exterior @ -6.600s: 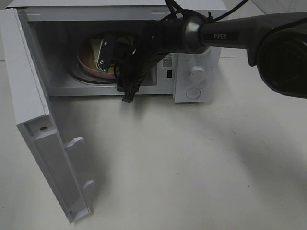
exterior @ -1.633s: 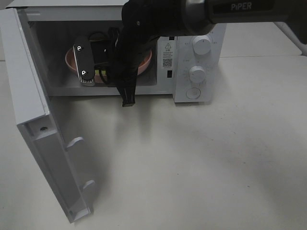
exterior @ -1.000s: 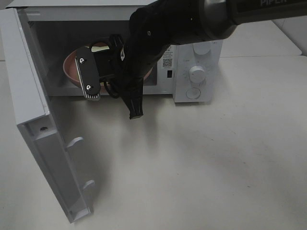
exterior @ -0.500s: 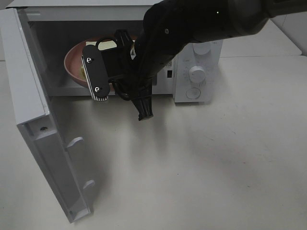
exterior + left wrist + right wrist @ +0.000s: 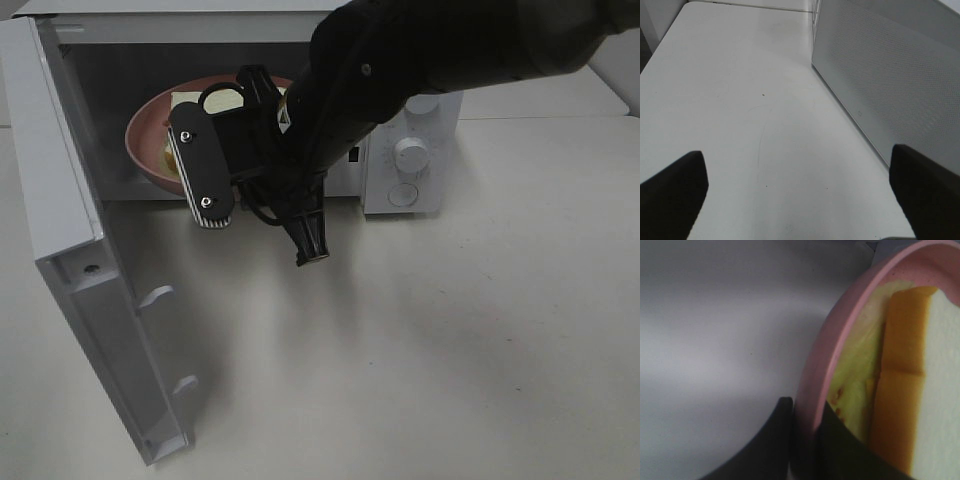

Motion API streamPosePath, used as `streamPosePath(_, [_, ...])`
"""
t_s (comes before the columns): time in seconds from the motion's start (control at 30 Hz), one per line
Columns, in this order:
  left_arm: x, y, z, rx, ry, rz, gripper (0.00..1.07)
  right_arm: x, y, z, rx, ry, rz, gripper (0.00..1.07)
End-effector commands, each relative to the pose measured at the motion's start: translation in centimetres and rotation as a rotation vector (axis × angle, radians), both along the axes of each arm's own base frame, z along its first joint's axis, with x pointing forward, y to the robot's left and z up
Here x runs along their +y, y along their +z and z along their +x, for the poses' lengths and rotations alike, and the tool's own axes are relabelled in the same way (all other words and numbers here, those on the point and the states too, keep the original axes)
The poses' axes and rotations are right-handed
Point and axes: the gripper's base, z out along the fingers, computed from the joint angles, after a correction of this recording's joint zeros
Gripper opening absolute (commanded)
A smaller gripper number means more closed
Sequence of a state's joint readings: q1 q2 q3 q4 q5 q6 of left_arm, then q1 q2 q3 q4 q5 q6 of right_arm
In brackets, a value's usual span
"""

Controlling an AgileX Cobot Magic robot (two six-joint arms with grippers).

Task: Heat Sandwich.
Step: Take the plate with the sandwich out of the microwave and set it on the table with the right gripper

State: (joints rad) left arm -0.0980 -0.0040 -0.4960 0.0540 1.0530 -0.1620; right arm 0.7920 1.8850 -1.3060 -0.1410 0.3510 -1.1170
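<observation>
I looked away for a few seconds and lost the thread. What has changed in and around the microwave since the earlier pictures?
The right gripper, which was reaching into the microwave, has closed on the rim of the pink plate and is drawing it, with the sandwich on it, up and forward towards the opening. The microwave door stays wide open, and the microwave has not moved.

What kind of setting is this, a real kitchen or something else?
Probably a lab test bench, not a home kitchen: a white microwave with its door open stands on a plain pale table, and a black robot arm holds a pink plate with a sandwich at its opening.
</observation>
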Motion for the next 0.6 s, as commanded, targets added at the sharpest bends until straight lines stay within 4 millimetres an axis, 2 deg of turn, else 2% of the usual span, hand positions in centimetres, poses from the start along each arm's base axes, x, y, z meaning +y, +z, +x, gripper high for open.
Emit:
streamPosePath(0.03, [0.0, 0.1, -0.2, -0.024, -0.001, -0.017, 0.91, -0.1, 0.9, -0.2, -0.038, 0.010, 0.031, 0.00])
streamPosePath(0.33, [0.0, 0.1, -0.2, -0.024, -0.001, -0.017, 0.91, -1.0, 0.6, -1.2, -0.013, -0.007, 0.024, 0.00])
streamPosePath(0.6, [0.0, 0.1, -0.2, -0.024, -0.001, -0.017, 0.91, -1.8, 0.6, -3.1, -0.015, 0.012, 0.024, 0.00])
